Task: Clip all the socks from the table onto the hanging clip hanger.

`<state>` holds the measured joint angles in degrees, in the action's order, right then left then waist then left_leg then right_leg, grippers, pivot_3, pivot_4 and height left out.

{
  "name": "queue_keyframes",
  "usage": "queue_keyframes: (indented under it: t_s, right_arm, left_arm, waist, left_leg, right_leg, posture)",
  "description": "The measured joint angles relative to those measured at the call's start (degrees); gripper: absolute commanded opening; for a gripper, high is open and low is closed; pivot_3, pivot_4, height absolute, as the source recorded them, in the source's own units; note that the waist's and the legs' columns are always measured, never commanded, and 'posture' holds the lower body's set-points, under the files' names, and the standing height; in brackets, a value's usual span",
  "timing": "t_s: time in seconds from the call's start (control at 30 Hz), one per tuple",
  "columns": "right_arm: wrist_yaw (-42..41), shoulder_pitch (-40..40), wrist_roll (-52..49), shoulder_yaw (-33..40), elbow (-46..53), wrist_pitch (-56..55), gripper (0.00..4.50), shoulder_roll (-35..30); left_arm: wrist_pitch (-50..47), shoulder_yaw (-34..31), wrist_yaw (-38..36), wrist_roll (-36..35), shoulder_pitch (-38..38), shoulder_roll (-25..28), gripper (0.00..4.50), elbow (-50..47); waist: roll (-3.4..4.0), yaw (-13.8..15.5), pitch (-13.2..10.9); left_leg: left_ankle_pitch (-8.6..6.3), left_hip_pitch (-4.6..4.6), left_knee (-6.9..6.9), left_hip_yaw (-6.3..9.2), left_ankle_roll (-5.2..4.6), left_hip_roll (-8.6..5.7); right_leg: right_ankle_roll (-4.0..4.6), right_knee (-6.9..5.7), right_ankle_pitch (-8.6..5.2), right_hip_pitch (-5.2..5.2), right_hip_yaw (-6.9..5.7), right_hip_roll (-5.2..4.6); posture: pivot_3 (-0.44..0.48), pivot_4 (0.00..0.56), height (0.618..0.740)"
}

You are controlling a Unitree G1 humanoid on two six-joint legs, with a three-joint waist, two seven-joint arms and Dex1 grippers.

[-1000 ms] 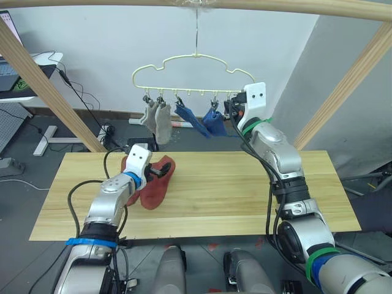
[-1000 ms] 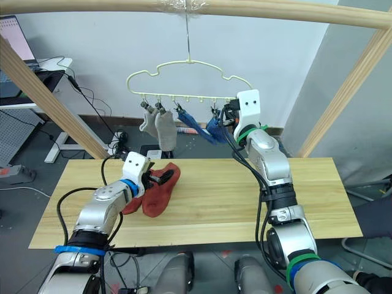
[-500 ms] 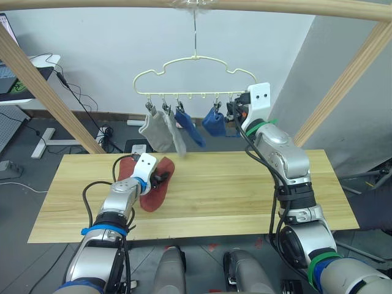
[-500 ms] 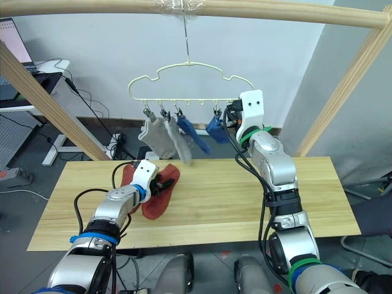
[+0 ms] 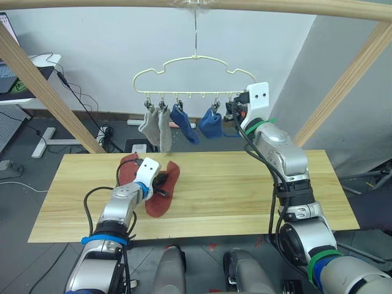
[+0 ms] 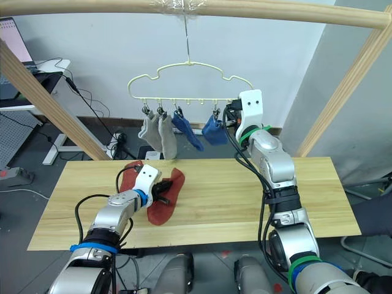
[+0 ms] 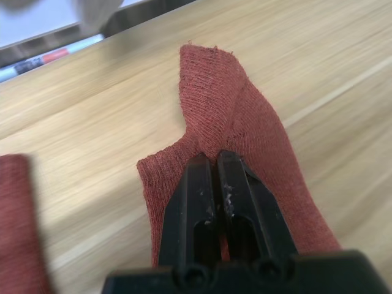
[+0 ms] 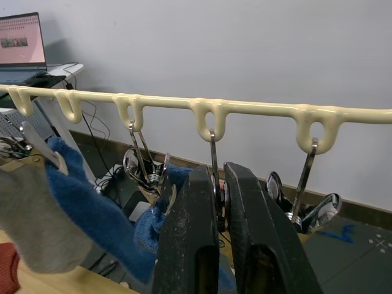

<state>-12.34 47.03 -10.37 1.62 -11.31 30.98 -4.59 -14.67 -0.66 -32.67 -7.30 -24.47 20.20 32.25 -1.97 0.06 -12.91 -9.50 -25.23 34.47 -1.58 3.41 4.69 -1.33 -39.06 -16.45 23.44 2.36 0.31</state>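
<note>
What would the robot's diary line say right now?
left pincer: shut on red sock | right pincer: shut on hanger clip | two grey socks, two blue socks: hung

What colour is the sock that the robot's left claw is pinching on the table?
Rust-red sock, clearest in the left wrist view.
</note>
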Motion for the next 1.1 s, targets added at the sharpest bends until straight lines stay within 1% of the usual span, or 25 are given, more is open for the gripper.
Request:
queue_keyframes:
  t_s: [0.1, 0.2, 0.3, 0.37, 0.53, 0.63, 0.77, 0.87, 1.1]
  right_arm:
    - [-0.8, 1.0, -1.4, 1.1, -0.7, 1.0, 0.00, -0.4]
    - [-1.8, 2.7, -5.4, 4.2, -1.6, 5.3, 0.00, -0.6]
    - [-2.5, 5.8, -10.4, 8.3, -2.6, 12.5, 0.00, -1.6]
    - [-3.0, 7.3, -13.6, 10.2, -2.6, 17.8, 0.00, -3.1]
    - [-3.4, 9.7, -20.5, 14.7, -2.6, 29.7, 0.00, -4.1]
    - [-2.7, 10.5, -23.3, 16.6, -2.5, 34.2, 0.00, -4.1]
    - [-2.0, 10.8, -26.3, 18.3, -2.3, 37.7, 0.00, -3.9]
    - [-0.5, 11.4, -28.0, 20.2, -2.3, 39.5, 0.00, -3.3]
    - [1.4, 11.6, -30.3, 22.2, -2.3, 41.1, 0.00, -3.2]
  left_arm:
    - [0.2, -0.6, -3.2, -3.6, 1.2, -2.0, 0.04, -5.6]
    - [-1.5, -1.4, -7.1, -9.3, 1.7, -4.0, 0.04, -14.1]
    - [-4.1, -1.6, -9.6, -13.5, 1.4, -4.7, 0.04, -21.3]
    - [-5.4, -1.7, -10.0, -15.5, 0.9, -5.3, 0.04, -23.5]
    - [-8.1, -0.9, -9.9, -17.9, -2.5, -8.3, 0.04, -25.6]
    - [-8.9, -0.1, -9.8, -18.5, -4.0, -9.5, 0.04, -25.6]
    - [-10.2, -0.1, -9.8, -19.8, -4.7, -10.3, 0.04, -25.6]
    - [-13.8, -1.1, -9.9, -22.9, -4.7, -11.0, 0.04, -25.6]
    - [-20.5, -2.9, -9.6, -28.8, -4.2, -11.0, 0.04, -27.5]
  waist:
    - [0.00, 0.0, 0.0]
    - [0.00, 0.0, 0.0]
    - [0.03, -0.1, -0.1]
    - [0.07, 0.0, -0.1]
    - [0.11, -0.1, -0.3]
    - [0.17, -0.2, -0.3]
    - [0.27, -0.2, -0.4]
    - [0.28, -0.2, -0.4]
    - [0.29, -0.3, -0.4]
  left_leg:
    - [0.00, -0.03, 0.00, 0.01, 0.00, 0.00]
    - [0.00, -0.06, 0.00, 0.02, 0.00, 0.00]
    - [0.00, -0.05, -0.01, 0.02, 0.00, 0.00]
    - [0.00, -0.06, -0.01, 0.03, -0.01, -0.01]
    - [-0.02, -0.10, -0.01, 0.03, -0.04, -0.02]
    - [-0.04, -0.12, -0.01, 0.03, -0.06, -0.03]
    - [-0.05, -0.19, -0.02, 0.04, -0.08, -0.02]
    - [-0.05, -0.29, -0.01, 0.05, -0.09, -0.03]
    - [-0.05, -0.49, 0.01, 0.06, -0.09, -0.03]
  right_leg:
    - [0.00, 0.00, 0.00, 0.01, -0.01, -0.01]
    - [0.01, 0.00, 0.00, 0.01, -0.02, 0.00]
    - [0.00, 0.02, 0.00, 0.01, -0.01, 0.00]
    - [0.00, 0.04, 0.00, 0.01, -0.01, 0.00]
    - [0.00, 0.08, 0.00, 0.02, 0.00, 0.01]
    - [-0.01, 0.09, -0.01, 0.03, 0.00, 0.02]
    - [-0.01, 0.10, -0.01, 0.11, 0.00, 0.04]
    - [-0.02, 0.12, -0.01, 0.18, -0.01, 0.04]
    - [-0.02, 0.11, -0.01, 0.36, -0.02, 0.04]
  posture:
    - [0.046, 0.255, 0.740]
    - [0.044, 0.254, 0.740]
    - [0.042, 0.255, 0.740]
    - [0.040, 0.255, 0.740]
    - [0.037, 0.256, 0.740]
    - [0.031, 0.256, 0.740]
    - [0.025, 0.257, 0.740]
    - [0.020, 0.258, 0.740]
    - [0.016, 0.257, 0.740]
